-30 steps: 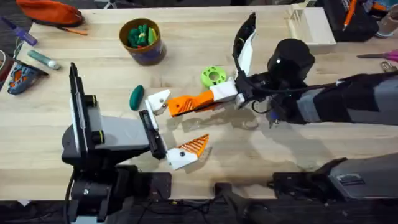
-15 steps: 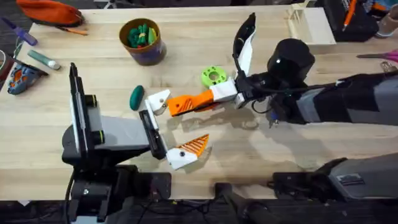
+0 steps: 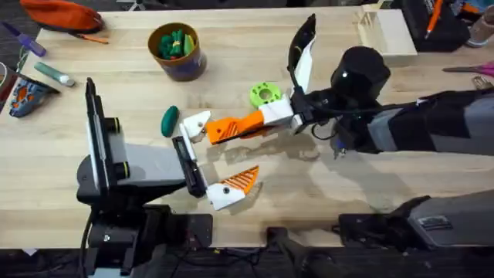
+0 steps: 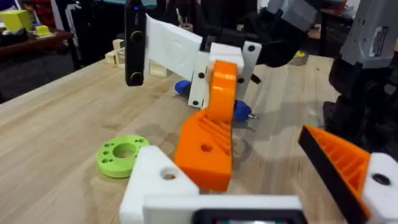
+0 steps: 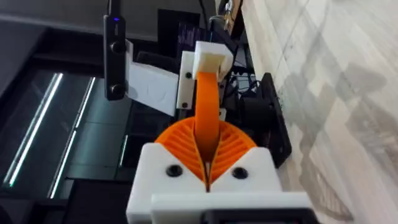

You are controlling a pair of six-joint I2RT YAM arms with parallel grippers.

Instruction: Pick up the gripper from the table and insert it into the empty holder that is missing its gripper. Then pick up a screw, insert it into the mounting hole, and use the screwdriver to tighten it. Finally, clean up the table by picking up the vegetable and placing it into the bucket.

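My right gripper is shut on the orange gripper, a wedge with a round hole in its side. The wedge's far end touches the empty holder, the bare white finger mount of my open left gripper. The left gripper's other finger carries an orange ribbed tip. In the right wrist view the wedge runs from my shut pads to the holder. The dark green vegetable lies just left of the holder. The bucket stands farther back. The blue screwdriver lies under the right arm. No screw is in view.
A bright green disc with holes lies beside the right gripper. An orange pouch and a marker sit at the far left, and a wooden box at the back right. The bucket holds green pieces.
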